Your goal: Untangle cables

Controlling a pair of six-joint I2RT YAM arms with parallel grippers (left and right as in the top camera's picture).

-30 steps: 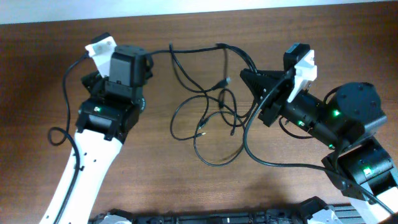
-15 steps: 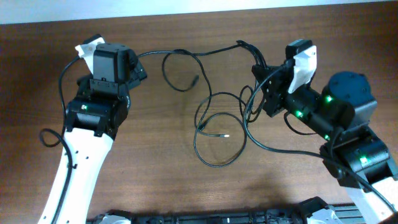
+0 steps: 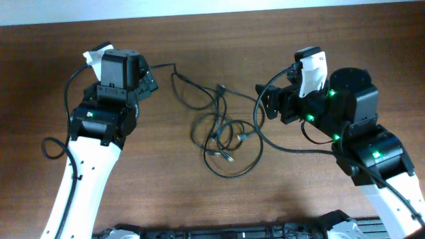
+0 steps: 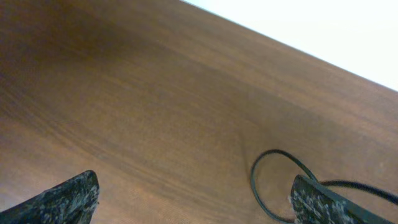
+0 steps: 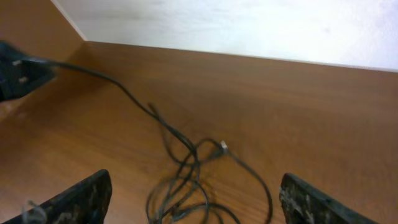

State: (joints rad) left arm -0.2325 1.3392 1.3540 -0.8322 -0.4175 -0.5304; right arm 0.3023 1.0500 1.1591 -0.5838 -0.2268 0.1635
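Both arms are hovering high over the wooden counter [image 3: 319, 192]. The left gripper [image 4: 194, 180] is standing released, its fingers [image 4: 323, 202] spread wide, and one strand is curling just beside a finger; I cannot tell whether it is touching. The right gripper [image 5: 196, 179] is gaping open too, facing the tangle. The cables [image 3: 221, 130] are lying in loose overlapping loops on the counter between the two arms, one strand trailing off toward the left gripper.
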